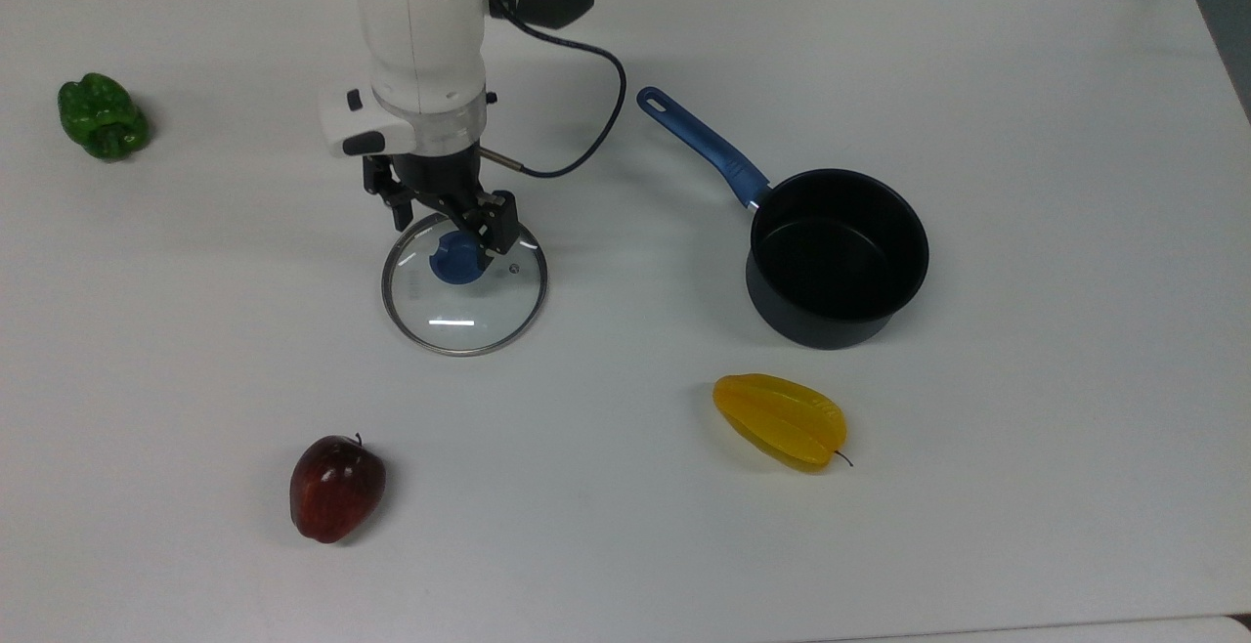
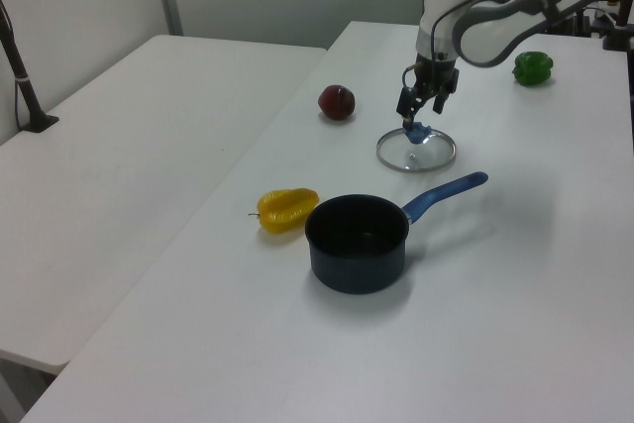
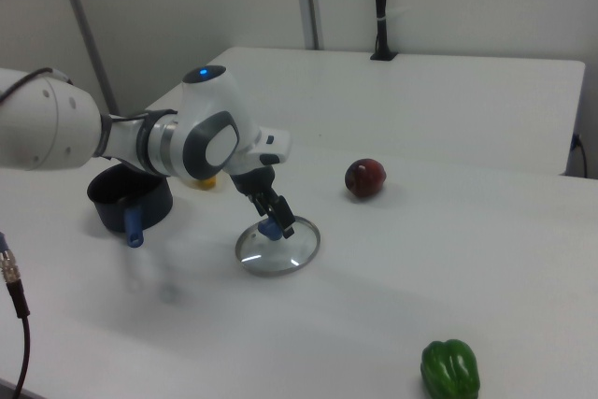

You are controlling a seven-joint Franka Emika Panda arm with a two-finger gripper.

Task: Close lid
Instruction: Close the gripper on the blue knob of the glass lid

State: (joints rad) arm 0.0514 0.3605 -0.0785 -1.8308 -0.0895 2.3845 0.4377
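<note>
White tabletop (image 1: 977, 526) filled the top view, a second white table (image 2: 149, 146) beside it in the left view. On it stood a dark saucepan (image 1: 837, 257) with a blue handle — nothing inside — well apart from the lid (image 1: 464, 281), which lay flat toward the top view's left. Smaller pieces lay scattered: yellow starfruit (image 1: 780, 420), red apple (image 1: 336, 488), green pepper (image 1: 102, 116). The gripper (image 1: 452, 229) hung over the lid's blue knob (image 1: 457, 260) — fingers spread either side, gripping nothing.

Lid (image 1: 464, 306) on table (image 1: 1026, 86), at the top view's left of saucepan (image 1: 836, 257).
</note>
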